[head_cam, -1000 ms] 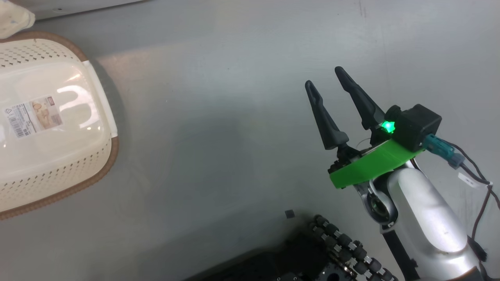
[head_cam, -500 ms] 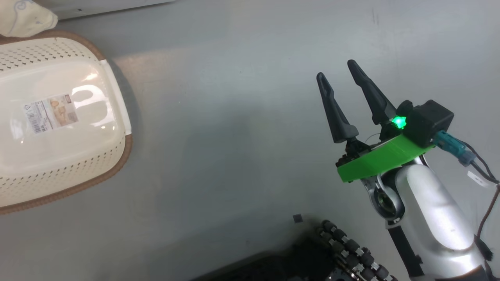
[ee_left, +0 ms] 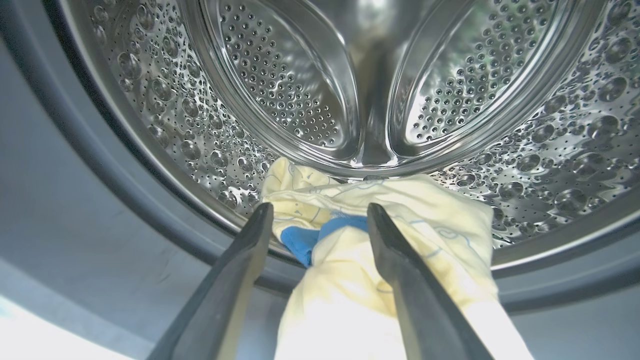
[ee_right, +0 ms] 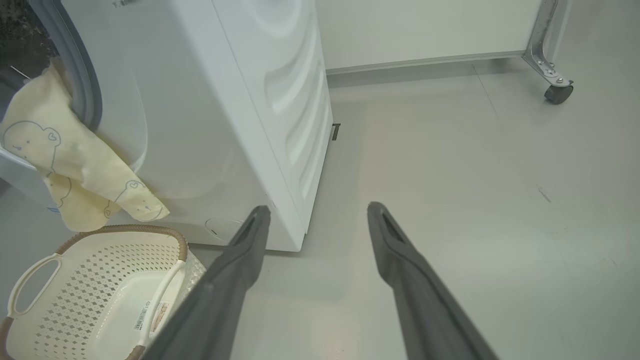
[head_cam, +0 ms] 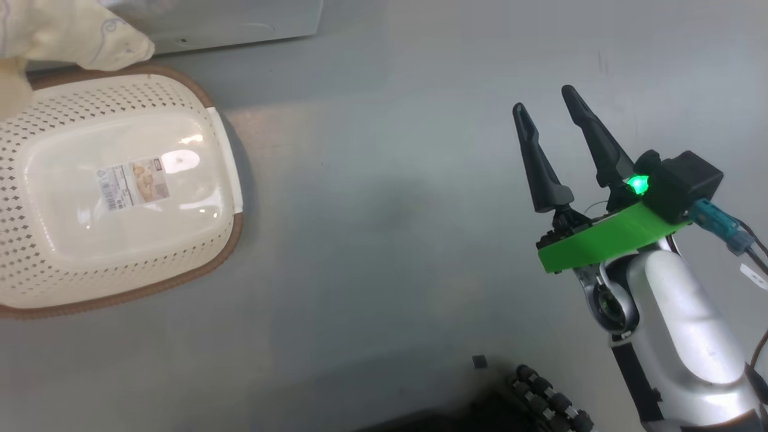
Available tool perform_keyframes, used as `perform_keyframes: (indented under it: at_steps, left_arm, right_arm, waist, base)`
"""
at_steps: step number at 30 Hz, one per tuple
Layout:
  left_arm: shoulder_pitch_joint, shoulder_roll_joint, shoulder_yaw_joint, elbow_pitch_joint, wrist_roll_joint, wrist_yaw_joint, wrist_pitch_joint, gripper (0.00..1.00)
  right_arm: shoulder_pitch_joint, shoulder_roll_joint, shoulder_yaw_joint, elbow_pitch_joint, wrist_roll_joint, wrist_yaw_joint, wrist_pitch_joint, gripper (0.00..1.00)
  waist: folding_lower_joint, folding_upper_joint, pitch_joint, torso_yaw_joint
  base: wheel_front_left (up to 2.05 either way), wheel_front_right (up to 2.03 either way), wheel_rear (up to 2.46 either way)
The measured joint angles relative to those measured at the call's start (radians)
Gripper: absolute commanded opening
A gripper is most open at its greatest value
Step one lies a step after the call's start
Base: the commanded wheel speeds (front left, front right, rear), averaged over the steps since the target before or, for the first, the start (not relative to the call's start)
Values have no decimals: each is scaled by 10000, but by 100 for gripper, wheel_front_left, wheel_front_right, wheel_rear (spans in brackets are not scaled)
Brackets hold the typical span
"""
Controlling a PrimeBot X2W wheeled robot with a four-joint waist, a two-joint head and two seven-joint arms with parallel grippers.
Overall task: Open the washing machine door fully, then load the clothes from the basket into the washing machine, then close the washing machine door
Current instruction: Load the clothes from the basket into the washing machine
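At the mouth of the washing machine (ee_left: 280, 75), the clothes (ee_left: 440, 220) are draped over the gasket (blue patch among the cream folds); the left gripper (ee_left: 319, 210) is spread wide around them, nothing pinched; the right gripper (head_cam: 543, 102) is likewise spread wide; the basket (head_cam: 36, 150) is set just below.

The floor (head_cam: 372, 210) is smooth pale grey, faintly scuffed, with a soft shine. The basket (head_cam: 24, 240) stands upright on it, just in front of the washing machine (ee_right: 225, 125), which sits on the floor too, with a small dark bracket (ee_right: 335, 131) at its foot. Well apart, by the wall, a metal frame's black caster (ee_right: 558, 93) rests. A tiny dark square (head_cam: 479, 361) lies on its own.
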Motion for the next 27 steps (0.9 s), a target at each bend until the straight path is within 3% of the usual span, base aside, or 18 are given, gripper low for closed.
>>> perform_keyframes:
  at_steps: [6, 18, 27]
  left_arm:
    - [1513, -215, 59, -997, -176, 424, -439, 100]
    - [5567, -1141, 238, -3854, -562, 1758, -825, 100]
    - [7441, -1739, 157, -4508, -491, 2125, -909, 100]
  right_arm:
    - [218, -44, -159, 0, -92, 0, 0, 100]
    - [790, -150, -669, -88, -265, 0, 169, 100]
    - [1341, -278, -988, -142, -366, 0, 594, 100]
  waist:
    - [0, 0, -357, 232]
    - [0, 0, -1329, 823]
    - [0, 0, -2356, 1248]
  base:
    - [0, 0, 0]
    - [0, 0, 0]
    - [0, 0, 0]
